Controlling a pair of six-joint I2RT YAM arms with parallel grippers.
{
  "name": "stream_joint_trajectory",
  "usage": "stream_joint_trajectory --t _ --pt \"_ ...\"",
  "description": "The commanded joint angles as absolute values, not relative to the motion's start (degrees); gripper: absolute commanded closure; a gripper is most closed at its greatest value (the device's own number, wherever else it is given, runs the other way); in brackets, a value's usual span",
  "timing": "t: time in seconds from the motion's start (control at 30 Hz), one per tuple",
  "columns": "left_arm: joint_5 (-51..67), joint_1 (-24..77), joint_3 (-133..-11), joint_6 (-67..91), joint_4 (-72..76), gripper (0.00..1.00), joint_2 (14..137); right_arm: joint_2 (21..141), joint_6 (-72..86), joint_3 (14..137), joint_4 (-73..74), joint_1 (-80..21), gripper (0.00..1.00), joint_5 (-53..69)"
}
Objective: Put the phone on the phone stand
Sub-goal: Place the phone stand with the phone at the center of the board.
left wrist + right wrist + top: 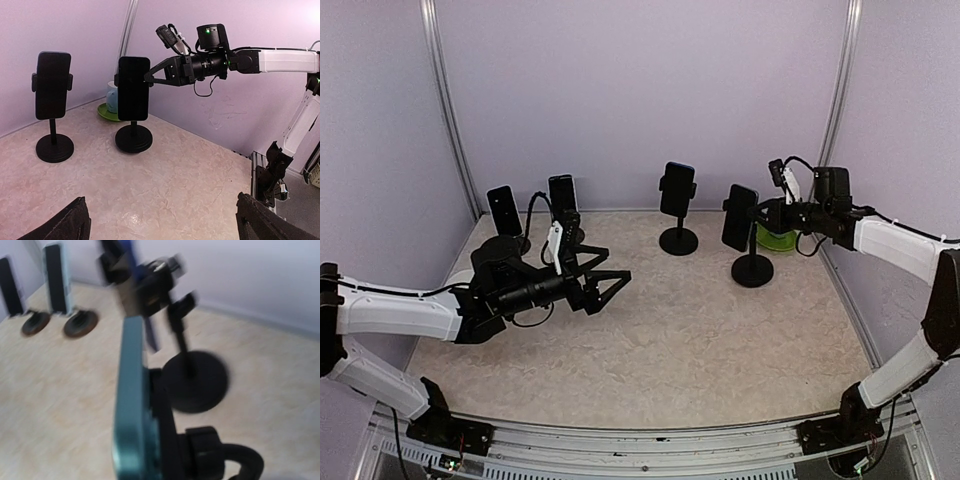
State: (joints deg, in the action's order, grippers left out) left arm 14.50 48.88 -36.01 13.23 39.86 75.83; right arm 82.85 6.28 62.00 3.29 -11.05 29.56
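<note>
Desk (190,170), far right corner: phone (133,88) in phone stand (133,138).
Right tool (148,77) at phone edge, grip unclear; withdraw straight.

Four phone stands sit on the counter (700,340), each carrying an upright phone. In the top view two stand side by side at the upper left, by the back wall: the leftmost phone (504,210) and the second phone (562,193) just right of it. The middle stand (678,241) is at centre, towards the back, with the middle phone (678,188) on it. The right stand (752,270) is right of it and nearer, holding the right phone (740,217). Behind that stand, in the back right corner, a cup (112,95) rests on a saucer (106,113). The right hand (763,212) is at that phone's right edge. The left hand (610,283) is left of centre, in front of the two left phones.
</note>
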Motion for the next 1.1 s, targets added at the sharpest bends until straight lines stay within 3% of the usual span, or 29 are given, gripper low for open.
stream_joint_trajectory --t 0.0,0.37,1.07 --pt "13.6 48.8 -35.5 12.3 38.6 0.01 73.8 85.1 6.3 66.2 -13.2 -7.6 0.97 33.2" --pt "14.6 48.9 -38.1 12.1 37.6 0.01 76.1 93.5 11.4 64.7 -24.1 -5.0 0.96 38.6" --pt "16.7 49.0 -40.5 12.9 39.4 0.01 80.2 86.4 2.2 61.9 2.3 -4.9 0.93 30.5"
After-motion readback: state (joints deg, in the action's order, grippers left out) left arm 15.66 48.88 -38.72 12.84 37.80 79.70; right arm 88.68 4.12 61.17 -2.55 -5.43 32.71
